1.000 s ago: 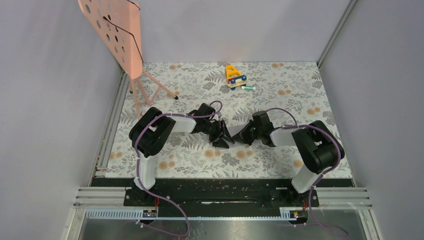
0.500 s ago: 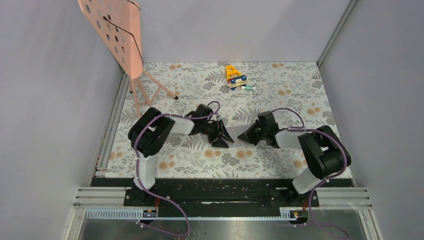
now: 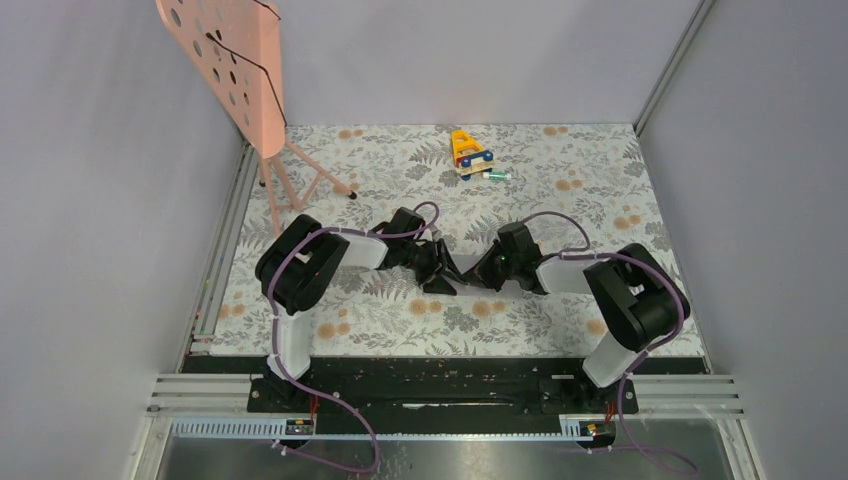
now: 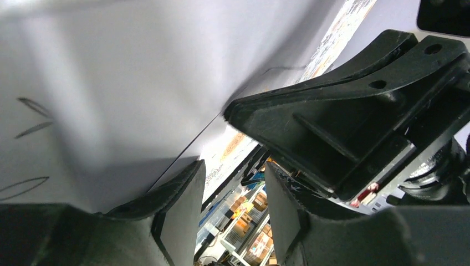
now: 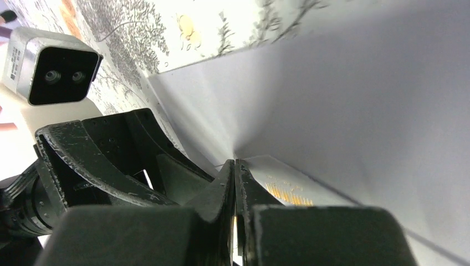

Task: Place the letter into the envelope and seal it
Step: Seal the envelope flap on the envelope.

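The right gripper (image 5: pixel 235 166) has swung back in toward the left gripper (image 4: pixel 233 172) since half a second ago; two arms meet mid-table (image 3: pixel 560 160) over one envelope (image 5: pixel 360 111), grey-lilac and filling both wrist views; which way it points and how its long axis runs I cannot tell; a few dark pen-like strokes on it spell nothing readable; right fingers are pressed together at the paper's fold, left jaws stand apart beside its edge; one yellow toy (image 3: pixel 471 153) and one pink stand (image 3: pixel 232 70) sit further back

Grey-lilac envelope (image 5: pixel 360 94), floral table (image 3: pixel 400 150), pink perforated stand (image 3: pixel 225 60)
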Available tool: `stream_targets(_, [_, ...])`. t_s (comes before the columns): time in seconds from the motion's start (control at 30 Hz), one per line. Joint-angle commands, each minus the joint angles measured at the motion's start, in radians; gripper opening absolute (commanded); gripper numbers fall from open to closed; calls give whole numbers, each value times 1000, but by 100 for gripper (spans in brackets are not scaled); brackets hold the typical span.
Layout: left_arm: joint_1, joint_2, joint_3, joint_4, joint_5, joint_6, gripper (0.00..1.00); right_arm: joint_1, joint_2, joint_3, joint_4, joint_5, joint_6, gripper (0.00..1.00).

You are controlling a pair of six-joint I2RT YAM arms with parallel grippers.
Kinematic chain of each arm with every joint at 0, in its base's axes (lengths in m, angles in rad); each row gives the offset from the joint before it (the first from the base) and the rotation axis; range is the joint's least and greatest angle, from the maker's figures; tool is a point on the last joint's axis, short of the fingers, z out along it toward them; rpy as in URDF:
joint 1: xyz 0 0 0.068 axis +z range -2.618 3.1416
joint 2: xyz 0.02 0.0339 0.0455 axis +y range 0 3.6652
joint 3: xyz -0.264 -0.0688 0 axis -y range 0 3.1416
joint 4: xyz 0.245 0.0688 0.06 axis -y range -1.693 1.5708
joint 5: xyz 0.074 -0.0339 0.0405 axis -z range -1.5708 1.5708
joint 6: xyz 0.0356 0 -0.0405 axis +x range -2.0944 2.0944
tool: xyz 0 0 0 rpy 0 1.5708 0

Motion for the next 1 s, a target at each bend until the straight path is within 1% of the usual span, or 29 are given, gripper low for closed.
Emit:
stream_targets(0.0, [13, -19, -11, -21, -52, 21, 46, -85, -38, -79, -92, 89, -49, 0])
stream_targets(0.1, [13, -19, -9, -24, -51, 25, 46, -144, -70, -101, -123, 116, -94, 0])
stream_targets(0.17, [13, -20, -11, -27, -51, 27, 46, -159, -89, -113, -132, 144, -108, 0])
stream_targets(0.4, [13, -20, -7, -30, -52, 29, 46, -155, -97, -97, -97, 73, -97, 0])
stream_targets(0.53, [13, -22, -8, -30, -52, 29, 46, -154, -206, -105, -68, 46, -75, 0])
stream_targets(0.63, [14, -27, -9, -30, -53, 27, 46, -132, -322, -87, -132, 102, -96, 0])
stream_targets(0.73, [13, -50, -6, -37, -54, 31, 46, -121, -403, -94, -182, 148, -110, 0])
stream_targets(0.83, [13, -89, 19, -71, -53, 56, 46, -122, -451, -118, -213, 184, -121, 0])
stream_targets(0.97, [13, -159, 96, -191, -23, 152, 46, -123, -494, -138, -258, 226, -146, 0])
